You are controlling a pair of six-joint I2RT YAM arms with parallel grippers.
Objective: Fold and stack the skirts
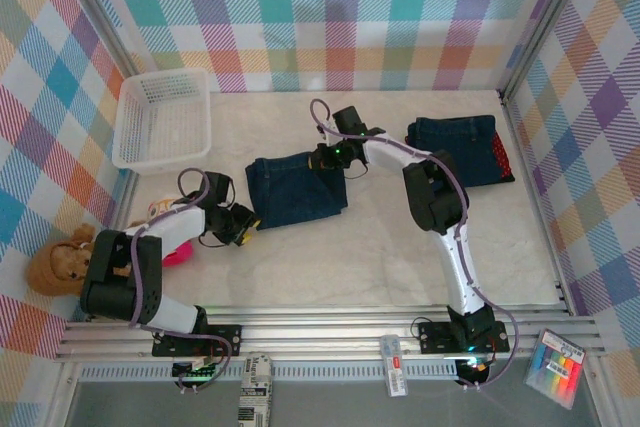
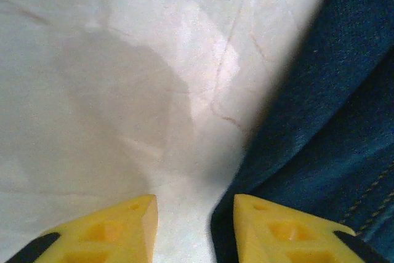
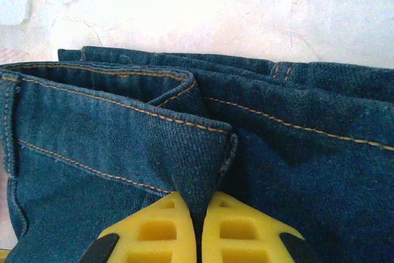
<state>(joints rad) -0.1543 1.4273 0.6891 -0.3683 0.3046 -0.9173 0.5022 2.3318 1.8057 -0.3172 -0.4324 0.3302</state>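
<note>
Right hand (image 3: 198,206) pinching denim skirt (image 3: 111,146) fold; left hand (image 2: 195,214) spread, empty, nr skirt edge on table (image 2: 123,90).

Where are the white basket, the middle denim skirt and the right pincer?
white basket (image 1: 127,117), top view, left wall
denim skirt (image 1: 292,192), top view, cloth centre
right pincer (image 3: 198,210), right wrist view, between fingertips
</note>
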